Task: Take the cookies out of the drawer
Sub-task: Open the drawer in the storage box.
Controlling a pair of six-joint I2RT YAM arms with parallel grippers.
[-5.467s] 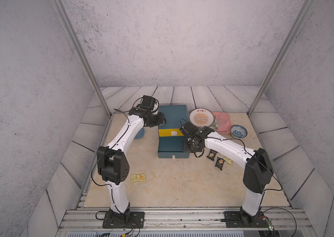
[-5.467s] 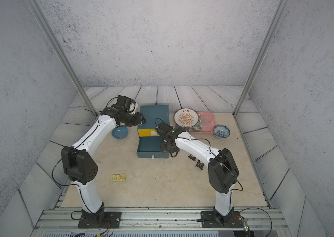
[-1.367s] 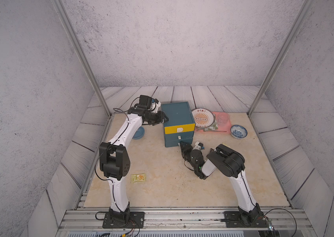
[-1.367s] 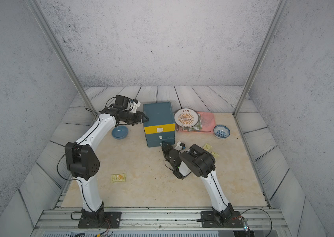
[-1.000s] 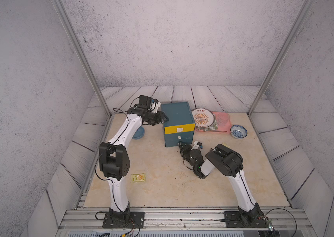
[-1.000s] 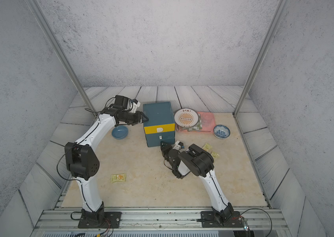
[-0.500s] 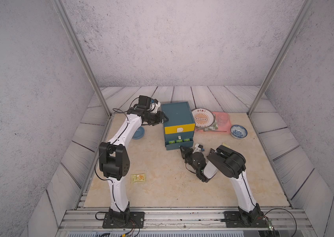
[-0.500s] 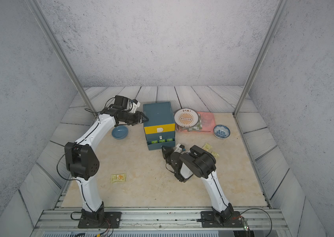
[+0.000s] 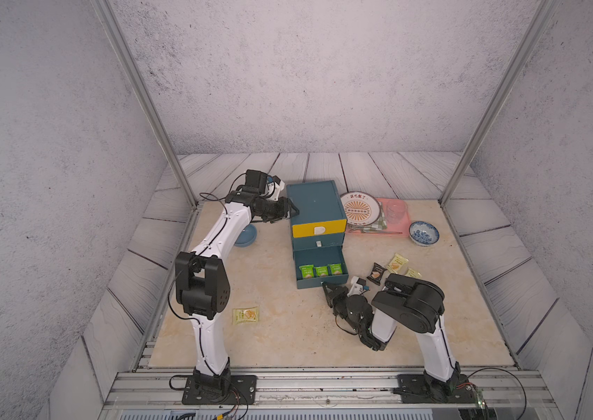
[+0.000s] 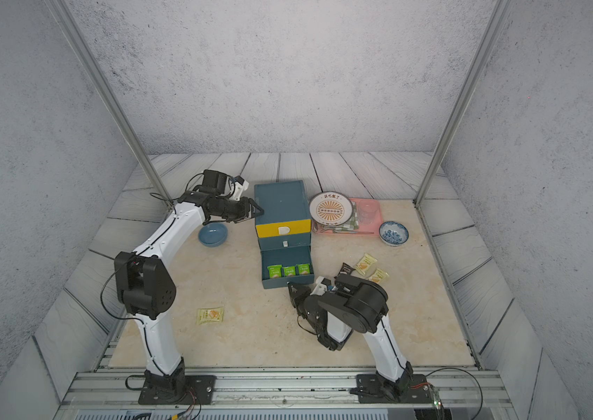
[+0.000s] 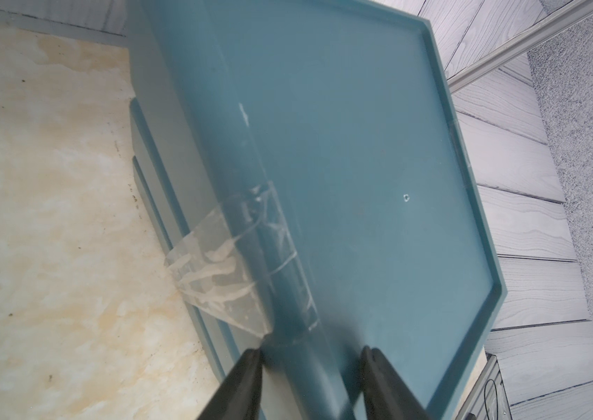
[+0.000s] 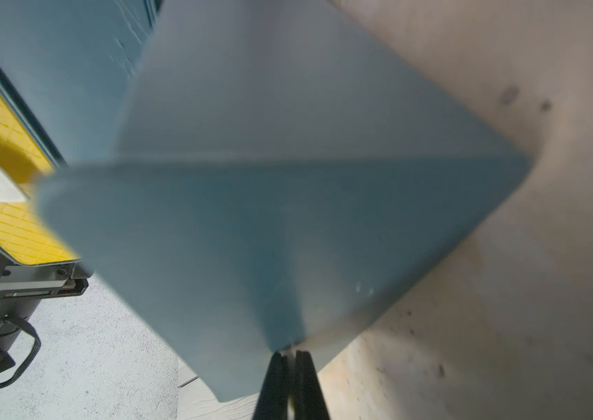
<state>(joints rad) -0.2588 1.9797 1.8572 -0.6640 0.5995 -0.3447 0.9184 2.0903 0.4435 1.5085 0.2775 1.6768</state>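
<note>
The blue cabinet [image 9: 315,200] has a yellow top drawer, and its bottom drawer [image 9: 318,282] stands pulled out. Three green cookies [image 9: 321,271] lie in a row inside it, seen in both top views [image 10: 289,271]. My right gripper [image 9: 328,288] is low at the drawer's front, shut on its small pale handle [image 12: 288,352]. My left gripper [image 9: 293,212] straddles the cabinet's upper left edge, its fingers [image 11: 247,367] pressed either side of the rim. More cookies lie on the table: a black packet [image 9: 376,272], two pale yellow ones [image 9: 398,262] and one [image 9: 245,315] near the left arm.
A blue bowl [image 9: 247,234] sits left of the cabinet, partly under the left arm. Right of the cabinet are a patterned plate [image 9: 360,208], a pink tray [image 9: 395,227] with a glass and a blue-and-white bowl [image 9: 423,232]. Metal posts stand at the back corners.
The right gripper closed on the bottom drawer's handle and drew the drawer out toward the front, uncovering the green packets. The left arm has stayed on the cabinet.
</note>
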